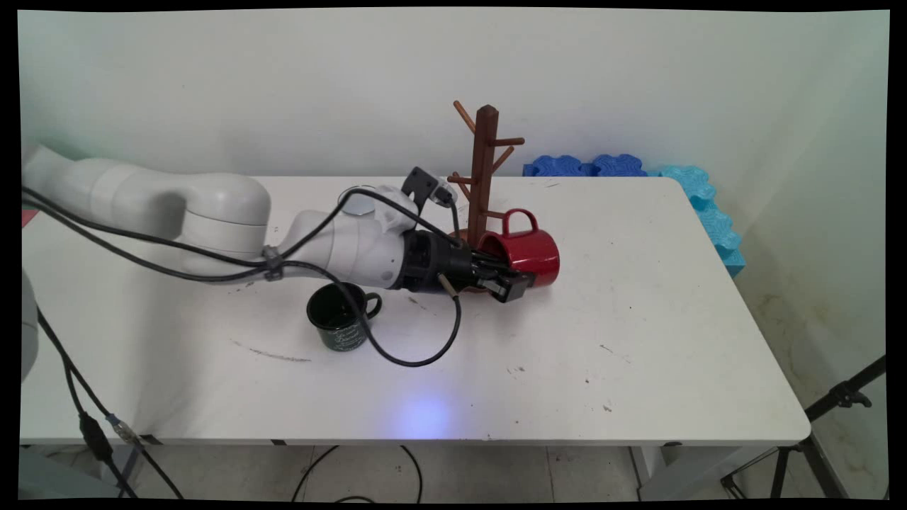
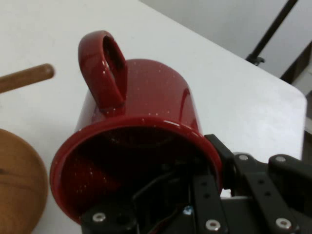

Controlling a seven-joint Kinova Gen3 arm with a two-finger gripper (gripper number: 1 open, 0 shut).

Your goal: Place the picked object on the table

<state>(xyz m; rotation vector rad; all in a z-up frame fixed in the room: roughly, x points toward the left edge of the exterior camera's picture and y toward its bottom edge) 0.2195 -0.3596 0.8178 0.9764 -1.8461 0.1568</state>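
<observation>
near the front of the table (image 1: pixel 638 382) stands a small dark mug (image 1: pixel 339 317). it is upright, with its handle to the right. it has pale writing on its side, too small to read. a black cable (image 1: pixel 418 354) loops down beside it.

just behind it and to the right is the claw (image 1: pixel 511 282), low over the table and pointing right. it holds a red mug (image 1: pixel 528 253) by the rim. one finger (image 2: pixel 207 200) goes inside the mug and the other finger (image 2: pixel 273 185) is outside, so the rim sits between them.

red mug is held tipped on its side near the middle of the table, with its open mouth facing the claw and its handle (image 2: pixel 105 73) pointing up. it is shiny, with tiny pale specks, and dark inside. no writing shows on it.

right beside it, on the left and a bit farther back, is a brown wooden mug tree (image 1: pixel 483 177) with pegs sticking out. its round base (image 2: pixel 19 185) is close to the mug's rim.

blue foam blocks (image 1: pixel 638 173) lie at the far right edge of the table.
</observation>
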